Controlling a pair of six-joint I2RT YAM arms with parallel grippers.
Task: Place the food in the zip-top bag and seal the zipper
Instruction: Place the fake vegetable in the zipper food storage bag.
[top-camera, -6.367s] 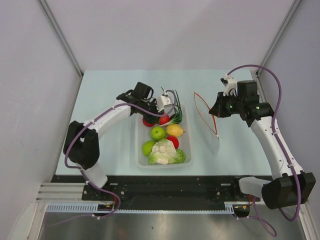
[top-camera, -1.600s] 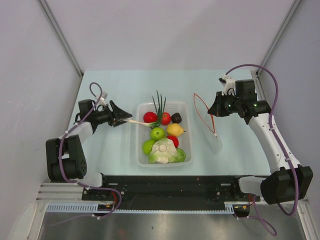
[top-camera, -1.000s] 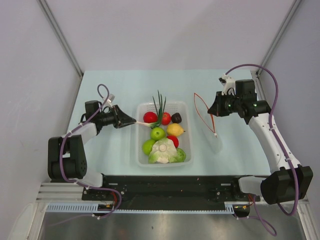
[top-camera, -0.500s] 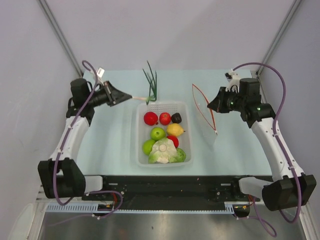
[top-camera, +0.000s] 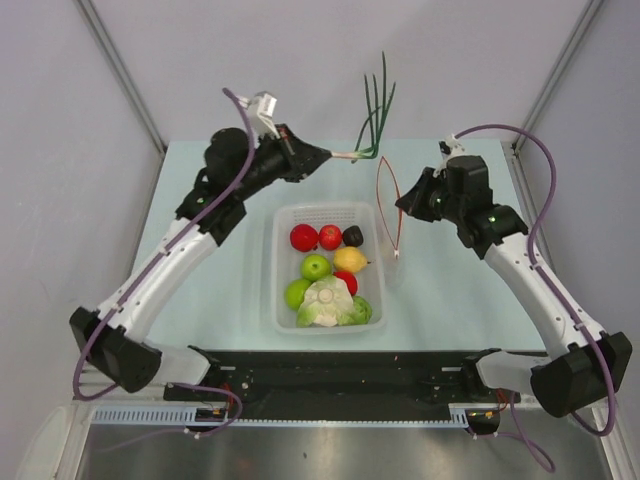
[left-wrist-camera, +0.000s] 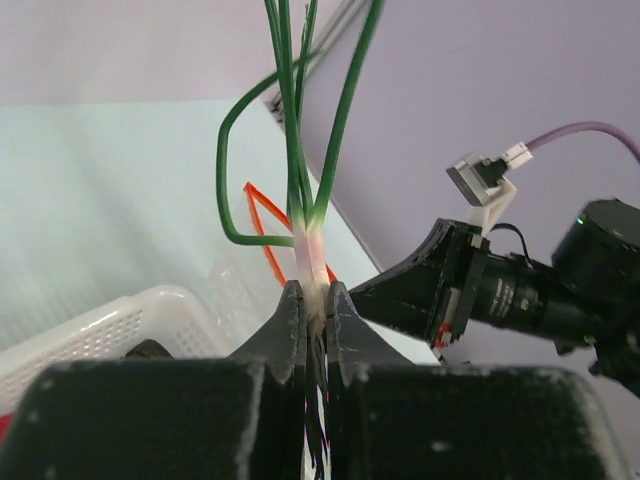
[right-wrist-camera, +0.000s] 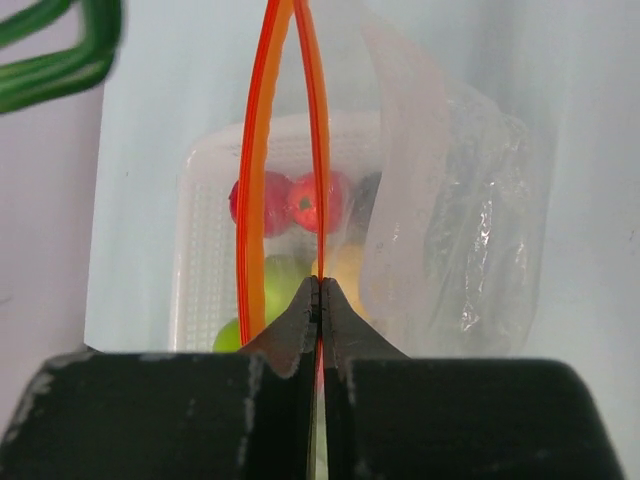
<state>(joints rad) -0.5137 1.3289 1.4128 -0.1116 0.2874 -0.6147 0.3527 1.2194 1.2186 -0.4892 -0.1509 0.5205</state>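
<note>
My left gripper (top-camera: 325, 155) is shut on the white root end of the long green onions (top-camera: 374, 115), held in the air beyond the basket's far edge; the wrist view shows the stalks (left-wrist-camera: 300, 150) rising from the closed jaws (left-wrist-camera: 314, 300). My right gripper (top-camera: 402, 202) is shut on one side of the red zipper (top-camera: 385, 205), holding the clear zip-top bag (top-camera: 395, 262) up with its mouth open; the wrist view shows the two red strips (right-wrist-camera: 285, 150) parted above the jaws (right-wrist-camera: 317, 292). The onion tips are beyond the far end of the bag mouth.
The white perforated basket (top-camera: 279, 290) stands mid-table with red fruits (top-camera: 316, 237), a dark lump (top-camera: 352, 236), two green fruits (top-camera: 316, 266), a lemon (top-camera: 349, 259) and a pale cabbage (top-camera: 328, 303). Grey walls close in on three sides.
My left arm has lifted the onions out of the basket and swung them up and right toward the bag mouth. My right gripper has raised the bag and moved it left.
</note>
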